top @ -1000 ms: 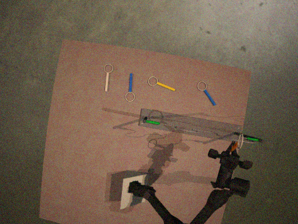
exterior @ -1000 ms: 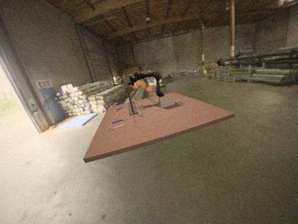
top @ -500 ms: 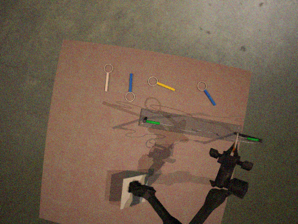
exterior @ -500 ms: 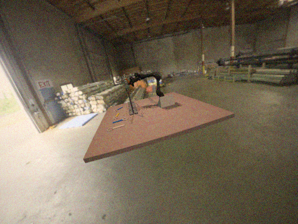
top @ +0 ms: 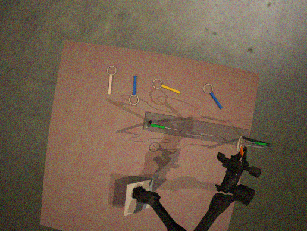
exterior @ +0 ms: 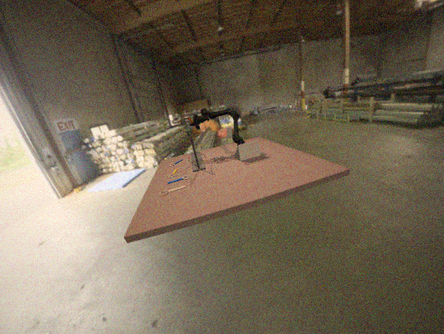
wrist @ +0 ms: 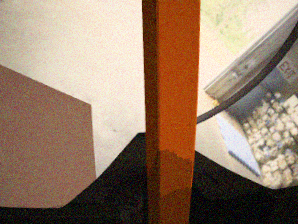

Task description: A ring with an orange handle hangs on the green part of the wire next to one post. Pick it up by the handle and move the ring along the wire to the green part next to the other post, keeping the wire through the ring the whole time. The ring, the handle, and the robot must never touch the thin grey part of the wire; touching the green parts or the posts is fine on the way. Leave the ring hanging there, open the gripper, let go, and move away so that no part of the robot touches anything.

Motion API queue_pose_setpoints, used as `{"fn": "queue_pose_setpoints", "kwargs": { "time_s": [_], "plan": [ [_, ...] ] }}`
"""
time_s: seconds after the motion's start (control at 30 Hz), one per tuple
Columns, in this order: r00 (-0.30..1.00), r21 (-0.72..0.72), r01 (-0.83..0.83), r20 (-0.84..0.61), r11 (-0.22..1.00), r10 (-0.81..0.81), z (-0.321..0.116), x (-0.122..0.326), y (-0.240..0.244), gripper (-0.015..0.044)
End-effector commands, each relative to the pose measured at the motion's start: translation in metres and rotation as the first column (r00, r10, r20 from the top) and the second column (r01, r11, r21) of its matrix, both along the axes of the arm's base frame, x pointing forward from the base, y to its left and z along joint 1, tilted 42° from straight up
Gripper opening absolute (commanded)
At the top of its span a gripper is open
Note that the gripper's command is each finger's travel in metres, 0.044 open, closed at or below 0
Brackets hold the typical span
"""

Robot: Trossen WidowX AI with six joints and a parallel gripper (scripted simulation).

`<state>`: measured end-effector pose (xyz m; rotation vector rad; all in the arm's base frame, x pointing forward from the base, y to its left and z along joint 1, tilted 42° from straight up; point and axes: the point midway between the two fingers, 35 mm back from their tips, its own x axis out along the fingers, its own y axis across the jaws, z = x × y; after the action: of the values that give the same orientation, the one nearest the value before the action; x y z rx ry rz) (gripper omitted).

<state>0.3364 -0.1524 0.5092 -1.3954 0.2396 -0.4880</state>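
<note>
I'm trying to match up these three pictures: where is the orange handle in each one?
Top: the orange handle is right of centre, at the tip of the black tool.
Exterior: too small and blurred to pick out for certain; orange clutter lies behind the arm.
Wrist: it runs upright through the middle, top to bottom edge.
Shared landmark: the reddish-brown tabletop, in all three.
</note>
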Motion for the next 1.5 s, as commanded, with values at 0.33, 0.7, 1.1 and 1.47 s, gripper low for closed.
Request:
{"fn": "queue_pose_setpoints", "kwargs": {
  "time_s": [0.33, 0.7, 1.1, 1.47],
  "plan": [
    [1.0, -0.182, 0.006, -0.012, 0.983, -0.008, 0.005, 0.0, 0.0, -0.015],
    [1.0, -0.315, 0.013, -0.016, 0.949, -0.018, 0.011, 0.0, 0.001, -0.015],
    [0.999, -0.454, 0.019, -0.018, 0.891, -0.03, 0.017, 0.0, 0.002, -0.015],
    [0.999, -0.571, 0.023, -0.019, 0.82, -0.041, 0.023, -0.001, 0.004, -0.015]
  ]
}}
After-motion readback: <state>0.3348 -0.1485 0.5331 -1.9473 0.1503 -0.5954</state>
